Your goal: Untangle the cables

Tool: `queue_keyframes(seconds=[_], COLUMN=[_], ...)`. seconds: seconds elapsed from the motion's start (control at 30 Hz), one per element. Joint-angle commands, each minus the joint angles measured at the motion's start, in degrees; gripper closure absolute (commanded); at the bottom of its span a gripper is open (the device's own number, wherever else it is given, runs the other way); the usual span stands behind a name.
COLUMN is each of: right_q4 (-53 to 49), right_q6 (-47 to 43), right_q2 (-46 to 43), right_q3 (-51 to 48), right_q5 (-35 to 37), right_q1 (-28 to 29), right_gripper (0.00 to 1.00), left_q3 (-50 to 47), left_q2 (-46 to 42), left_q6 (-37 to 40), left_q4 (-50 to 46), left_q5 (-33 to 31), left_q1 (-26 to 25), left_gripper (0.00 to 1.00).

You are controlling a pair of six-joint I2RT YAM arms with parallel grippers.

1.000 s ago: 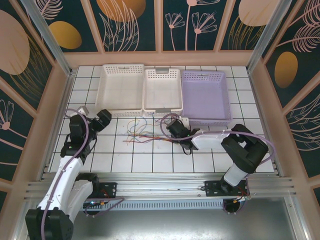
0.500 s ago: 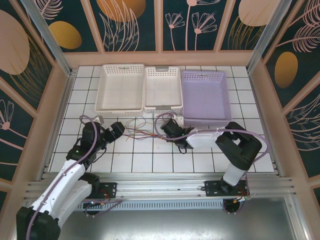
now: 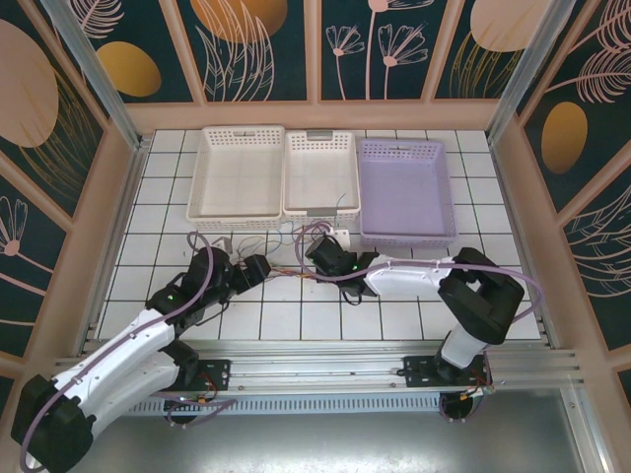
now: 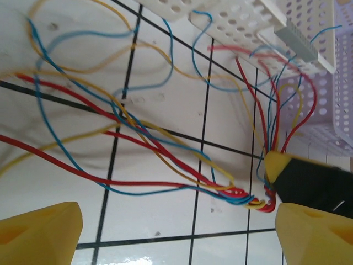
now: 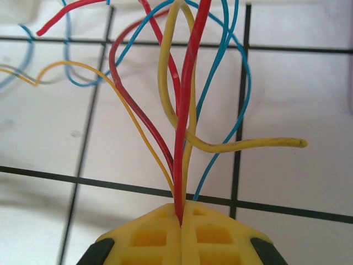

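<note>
Glossy white tiled bench; perforated plastic baskets behind. Thin, limp red, blue and yellow cables loop across the tiles. Ribbed yellow right fingers clench several strands; smooth yellow left fingers stand spread, released.

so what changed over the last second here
The left hand, open, swung in from the left side of the table toward the middle, right up to the cables. The right hand, shut on the cables, shifted slightly left, and the loose spread of wires drew into a tighter bunch. The baskets stayed put.
</note>
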Motion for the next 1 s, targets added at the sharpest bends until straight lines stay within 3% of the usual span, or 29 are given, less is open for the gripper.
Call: queue_keyframes(seconds=[0.0, 0.57, 0.83, 0.97], right_q4=[-1.6, 5.2, 4.3, 5.2], right_q6=[1.0, 2.9, 4.2, 5.1], right_q2=[-2.4, -6.5, -6.9, -8.3], right_q3=[2.2, -0.4, -1.3, -2.5], right_q5=[0.9, 1.1, 3.5, 3.4], right_q1=[0.9, 4.3, 3.1, 2.1], right_gripper=[1.0, 1.0, 1.0, 1.0], left_q3=[0.0, -1.0, 0.7, 1.7], left_q2=[0.6, 5.0, 0.4, -5.6], left_q6=[-3.0, -9.4, -11.0, -14.0], left_q4=[3.0, 11.0, 5.9, 0.8], left_q5=[-1.8, -2.9, -8.1, -13.8], left_q1=[-2.1, -6.9, -7.9, -8.1], left_gripper=[0.1, 0.11, 0.13, 0.16])
